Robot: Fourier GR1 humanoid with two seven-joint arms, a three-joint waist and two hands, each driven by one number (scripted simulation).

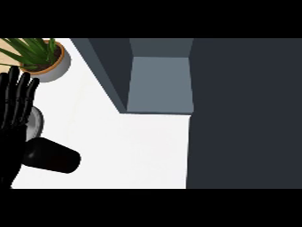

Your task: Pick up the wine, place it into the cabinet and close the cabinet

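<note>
A dark, rounded cylinder [54, 156], seemingly the wine bottle, lies on the white counter [133, 146] at the lower left. My left hand [6, 115] stands at the left edge with its fingers straight and pointing up; its lower part overlaps the bottle's left end, and no finger curls round the bottle. The dark cabinet [107, 66] stands at the back, its grey interior [160, 84] open to view. A large dark panel [251, 111], probably the cabinet's door, fills the right side. My right hand does not show.
A potted green plant [40, 57] in a grey and tan pot stands at the far left corner. A grey round object [36, 124] is partly hidden behind my left hand. White counter stretches between the bottle and the dark panel.
</note>
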